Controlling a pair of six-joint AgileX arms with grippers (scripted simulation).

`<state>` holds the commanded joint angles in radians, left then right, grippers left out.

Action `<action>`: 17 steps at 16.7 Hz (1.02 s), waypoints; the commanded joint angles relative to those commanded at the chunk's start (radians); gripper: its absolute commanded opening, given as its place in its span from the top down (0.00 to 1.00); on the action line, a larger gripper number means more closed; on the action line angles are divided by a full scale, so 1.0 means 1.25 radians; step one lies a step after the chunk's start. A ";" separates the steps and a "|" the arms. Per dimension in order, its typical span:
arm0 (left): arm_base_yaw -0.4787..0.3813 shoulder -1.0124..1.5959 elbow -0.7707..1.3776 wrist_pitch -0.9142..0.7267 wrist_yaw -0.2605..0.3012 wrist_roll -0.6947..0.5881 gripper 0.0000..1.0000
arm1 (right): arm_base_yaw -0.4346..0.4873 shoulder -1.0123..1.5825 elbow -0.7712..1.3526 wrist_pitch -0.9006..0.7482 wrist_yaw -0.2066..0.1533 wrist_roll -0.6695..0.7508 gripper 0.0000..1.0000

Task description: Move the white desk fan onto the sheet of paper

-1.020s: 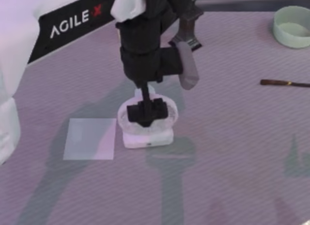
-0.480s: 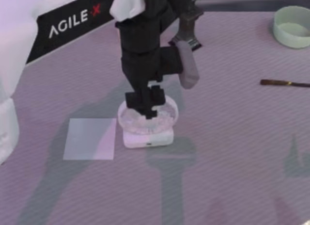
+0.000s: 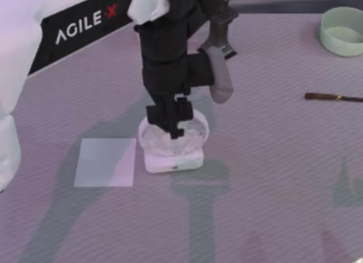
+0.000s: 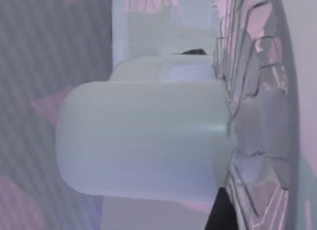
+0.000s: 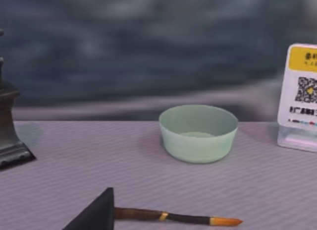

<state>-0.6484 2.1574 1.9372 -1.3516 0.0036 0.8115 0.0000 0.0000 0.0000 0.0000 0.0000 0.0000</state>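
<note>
Near table centre: white desk fan (image 3: 173, 147) stands upright, sheet of paper (image 3: 106, 162) just beside it at 9 o'clock. My left gripper (image 3: 170, 122) over fan's rear housing; jaw state unreadable. Step: grasp. Next: secure grip, lift, shift toward 9 o'clock. Right arm parked, out of top view.

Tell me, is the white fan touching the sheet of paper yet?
Apart. The top view shows a thin strip of bare table between the white desk fan base and the sheet of paper, which lies to its left.

A pale green bowl (image 5: 198, 133) stands beyond a brush (image 5: 178, 218), with a QR-code sign (image 5: 298, 96) beside it.
</note>
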 joint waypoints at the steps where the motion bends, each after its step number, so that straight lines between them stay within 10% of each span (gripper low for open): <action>1: 0.000 0.000 0.000 0.000 0.000 0.000 1.00 | 0.000 0.000 0.000 0.000 0.000 0.000 0.00; 17: 0.012 0.015 0.200 -0.174 0.002 0.001 1.00 | 0.000 0.000 0.000 0.000 0.000 0.000 0.00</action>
<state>-0.6334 2.1760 2.1867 -1.5692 0.0061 0.8126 0.0000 0.0000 0.0000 0.0000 0.0000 0.0000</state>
